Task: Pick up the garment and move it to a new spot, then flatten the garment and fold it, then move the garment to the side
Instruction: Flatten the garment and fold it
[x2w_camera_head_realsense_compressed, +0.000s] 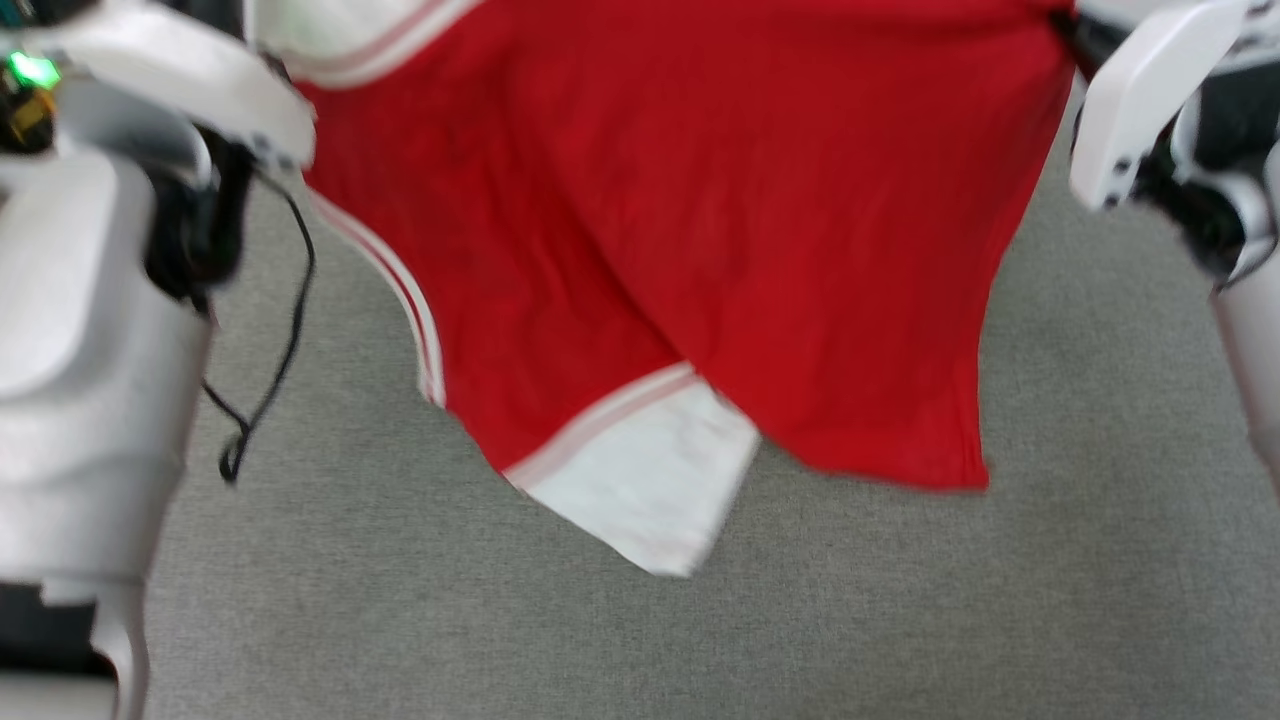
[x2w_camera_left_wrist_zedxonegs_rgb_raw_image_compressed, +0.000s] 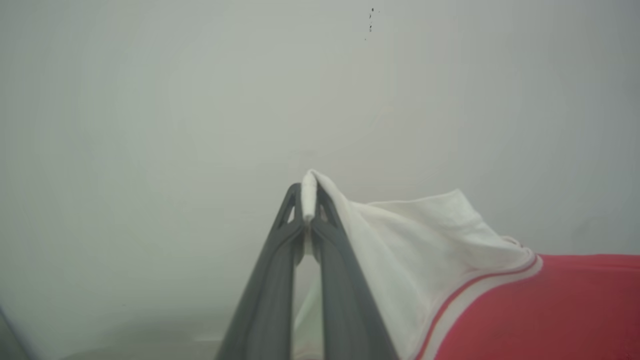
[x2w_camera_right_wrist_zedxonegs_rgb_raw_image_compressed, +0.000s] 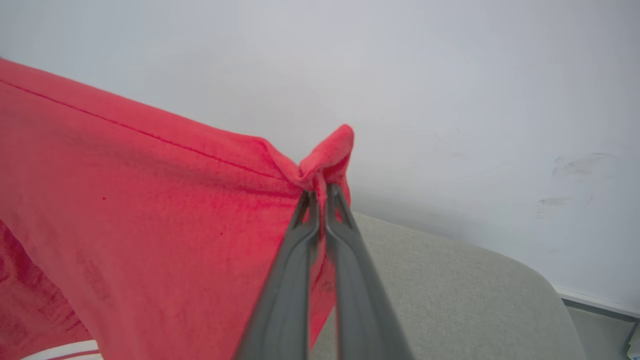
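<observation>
The garment (x2w_camera_head_realsense_compressed: 700, 200), held aloft over the grey surface (x2w_camera_head_realsense_compressed: 600, 640) and seen from the head camera. It is stretched sideways, its long axis running from the robot's left to its right: the sleeve end lies to the left, the hem end to the right, and the plain red side faces the camera. The left fingers (x2w_camera_left_wrist_zedxonegs_rgb_raw_image_compressed: 292, 235) are clamped together on the edge of one white sleeve (x2w_camera_left_wrist_zedxonegs_rgb_raw_image_compressed: 400, 240). The right fingers (x2w_camera_right_wrist_zedxonegs_rgb_raw_image_compressed: 307, 230) are pinched shut on a bunched red corner of the hem. A second white sleeve (x2w_camera_head_realsense_compressed: 650, 500) hangs lowest, pointing down towards the near edge of the surface; whether it touches cannot be told. A pale wall (x2w_camera_right_wrist_zedxonegs_rgb_raw_image_compressed: 450, 75) stands behind
</observation>
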